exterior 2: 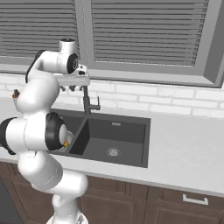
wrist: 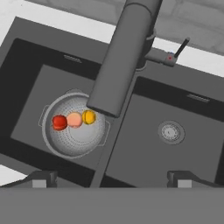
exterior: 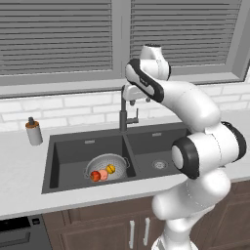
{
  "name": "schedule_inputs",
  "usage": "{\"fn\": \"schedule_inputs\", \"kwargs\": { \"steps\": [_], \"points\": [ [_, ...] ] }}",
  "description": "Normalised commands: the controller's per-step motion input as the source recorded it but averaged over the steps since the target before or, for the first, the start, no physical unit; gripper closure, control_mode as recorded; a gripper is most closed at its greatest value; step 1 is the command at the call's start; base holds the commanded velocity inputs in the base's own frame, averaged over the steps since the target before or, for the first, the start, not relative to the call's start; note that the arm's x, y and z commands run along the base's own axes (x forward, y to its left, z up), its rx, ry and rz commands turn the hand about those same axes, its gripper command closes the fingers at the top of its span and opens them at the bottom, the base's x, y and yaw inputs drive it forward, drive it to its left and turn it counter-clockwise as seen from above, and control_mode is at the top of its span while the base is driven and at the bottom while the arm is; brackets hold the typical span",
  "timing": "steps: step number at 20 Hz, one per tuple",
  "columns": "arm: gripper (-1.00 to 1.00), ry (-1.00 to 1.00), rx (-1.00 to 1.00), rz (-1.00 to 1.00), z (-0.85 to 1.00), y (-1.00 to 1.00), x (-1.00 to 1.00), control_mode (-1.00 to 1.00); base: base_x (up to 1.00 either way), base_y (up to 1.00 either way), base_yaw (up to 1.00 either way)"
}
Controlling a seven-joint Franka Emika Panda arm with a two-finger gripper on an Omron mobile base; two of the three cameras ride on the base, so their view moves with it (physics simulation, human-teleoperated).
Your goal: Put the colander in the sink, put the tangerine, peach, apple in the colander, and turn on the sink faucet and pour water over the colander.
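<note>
The sink (wrist: 144, 113) looked matt charcoal; the colander (wrist: 74, 135) was perforated silvery metal; the sink faucet (wrist: 124, 57) was smooth matt dark; the counter (exterior: 19, 180) looked pale, stone-like.

In the right base view the arm's elbow covers the colander (exterior 2: 66, 141); only a sliver of rim and a speck of orange show. The soap dispenser (exterior 2: 16, 93) peeks out behind the arm. In the hand view the faucet (wrist: 124, 52) spout hides part of the colander rim.

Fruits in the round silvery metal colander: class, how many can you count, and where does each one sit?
3, in a row: deep red apple at one end, pinkish-orange peach in the middle, yellow-orange tangerine nearest the spout. None seems hidden.
</note>
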Motion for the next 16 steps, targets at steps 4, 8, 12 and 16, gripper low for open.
{"fn": "schedule_inputs", "kwargs": {
  "steps": [4, 8, 12, 16],
  "points": [
    [-1.00, 0.01, 0.00, -0.01, 0.00, 0.02, 0.13, -1.00, 0.00, 0.00, 0.00],
    [-1.00, 0.04, 0.00, -0.02, 0.01, 0.05, 0.17, -1.00, 0.00, 0.00, 0.00],
    [-1.00, 0.06, 0.00, -0.01, 0.00, 0.14, 0.22, -1.00, 0.00, 0.00, 0.00],
    [-1.00, 0.05, 0.00, -0.01, 0.00, 0.14, 0.23, -1.00, 0.00, 0.00, 0.00]
  ]
}}
